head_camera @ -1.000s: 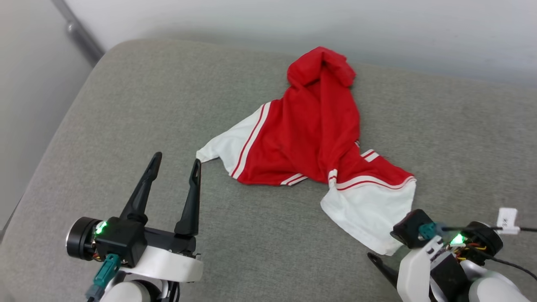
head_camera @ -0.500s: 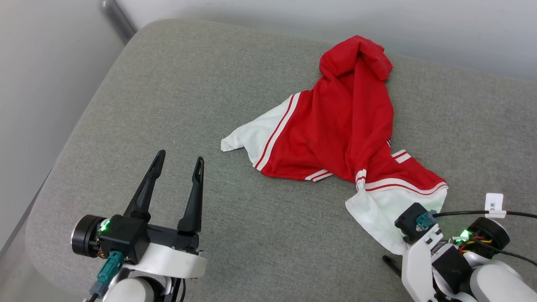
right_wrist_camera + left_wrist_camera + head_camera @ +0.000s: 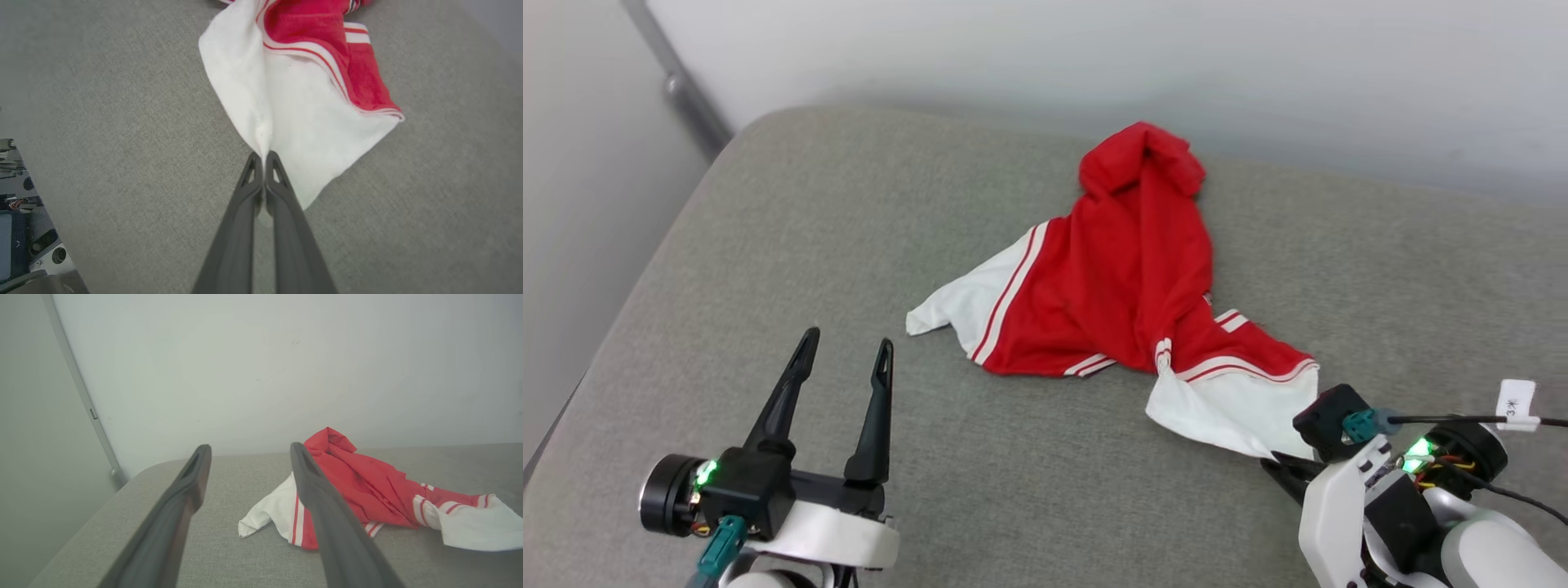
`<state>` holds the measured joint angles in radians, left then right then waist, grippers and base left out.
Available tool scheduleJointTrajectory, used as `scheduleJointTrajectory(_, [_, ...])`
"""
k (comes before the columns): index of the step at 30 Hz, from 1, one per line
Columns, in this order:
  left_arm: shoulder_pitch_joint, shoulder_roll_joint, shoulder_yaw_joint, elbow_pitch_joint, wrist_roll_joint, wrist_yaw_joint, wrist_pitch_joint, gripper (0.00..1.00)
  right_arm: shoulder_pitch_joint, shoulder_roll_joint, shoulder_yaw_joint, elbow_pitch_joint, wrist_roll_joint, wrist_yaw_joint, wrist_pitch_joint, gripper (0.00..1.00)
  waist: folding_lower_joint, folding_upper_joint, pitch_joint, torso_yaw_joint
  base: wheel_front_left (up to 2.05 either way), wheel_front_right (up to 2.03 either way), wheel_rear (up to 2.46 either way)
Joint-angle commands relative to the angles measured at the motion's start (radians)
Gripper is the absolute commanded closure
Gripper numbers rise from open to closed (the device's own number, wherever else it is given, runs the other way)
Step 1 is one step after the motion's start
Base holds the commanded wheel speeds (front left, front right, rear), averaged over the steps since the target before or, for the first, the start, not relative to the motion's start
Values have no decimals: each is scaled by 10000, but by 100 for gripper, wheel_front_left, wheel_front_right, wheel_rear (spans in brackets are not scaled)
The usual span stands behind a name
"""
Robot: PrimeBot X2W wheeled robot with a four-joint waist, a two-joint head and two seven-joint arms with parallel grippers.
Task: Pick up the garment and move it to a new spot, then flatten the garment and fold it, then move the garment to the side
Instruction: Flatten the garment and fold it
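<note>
Over to the right fingers [image 3: 1286, 475] first: pressed tight together, tips clamped on the near edge of a white sleeve [image 3: 1233, 408] of the garment [image 3: 1127, 278]. Along those same fingers [image 3: 282, 212] from the wrist: white cloth [image 3: 294, 122] gathered into a crease right at the tips, then fanning out beyond them. Red body and striped trim further out, a little to the right. Sleeve drawn in towards the pinch, the rest of it spread on the padded grey surface [image 3: 768, 245].

Now the left fingers [image 3: 874, 408]: spread wide apart, empty, pointing out across the grey surface. Well apart from the right pair, and clear of the cloth. Garment ahead of them and off to their right. Nearest piece: the other white sleeve [image 3: 968, 298], its pointed corner just past the tips, on the right-hand side. From the left wrist, that sleeve [image 3: 273, 510] showing in the gap between the two fingers [image 3: 322, 514], part of it hidden behind the right-hand one, red cloth [image 3: 367, 490] trailing off beyond.

Garment rumpled, far from flat. Red body bunched into a ridge running away from both pairs of fingers, ending in a folded red lump [image 3: 1143, 155] at the far end, close to the pale wall [image 3: 1094, 49].
</note>
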<state>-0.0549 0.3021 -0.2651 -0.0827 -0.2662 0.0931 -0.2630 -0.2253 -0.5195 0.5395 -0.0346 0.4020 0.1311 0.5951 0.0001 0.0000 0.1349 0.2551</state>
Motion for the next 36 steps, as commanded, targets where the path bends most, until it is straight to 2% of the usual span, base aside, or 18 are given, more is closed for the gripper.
scheduleJointTrajectory(1, [258,-46,73,22,68,-5,-26,0,282,102,-113,-257,171,-7,-40,100,-1,0,-454,-442,0,0,0])
scheduleJointTrajectory(8, [780,31,360,-100,170,-30,-26,0,1104,544,-1229,-2144,1128,-7,387,100,-1,0,-930,-1101,0,0,0])
scheduleJointTrajectory(12, [942,57,448,-210,232,-29,-26,0,1317,1046,-2497,-3162,1398,-7,799,100,-1,0,-959,-1359,0,0,0])
scheduleJointTrajectory(17, [871,-30,459,-295,285,-100,-26,0,1299,1730,-4314,-3630,1547,-7,1637,100,-1,0,-797,-1485,0,0,0])
scheduleJointTrajectory(21, [581,-128,434,-336,363,-176,-26,0,1239,2221,-6052,-3265,1335,-7,2311,100,-1,0,-478,-1424,0,0,0])
scheduleJointTrajectory(22, [581,-128,434,-336,363,-176,-26,0,1239,2221,-6052,-3265,1335,-7,2311,100,-1,0,-478,-1424,0,0,0])
scheduleJointTrajectory(27, [265,-232,403,-212,437,-299,-26,0,1564,2161,-7633,-2446,647,-7,3314,100,-1,0,-16,-1294,0,0,0])
scheduleJointTrajectory(29, [154,-264,411,-167,455,-364,-26,0,1730,1799,-8055,-2021,273,-7,3512,100,-1,0,153,-1258,0,0,0])
scheduleJointTrajectory(32, [24,-307,478,-106,499,-422,-26,0,1905,1307,-8286,-958,-282,-7,3133,100,-1,0,359,-1243,0,0,0])
scheduleJointTrajectory(36, [-184,-366,473,79,530,-552,-26,0,1567,642,-8509,661,-790,-10,1837,100,-1,0,488,-1239,0,0,0])
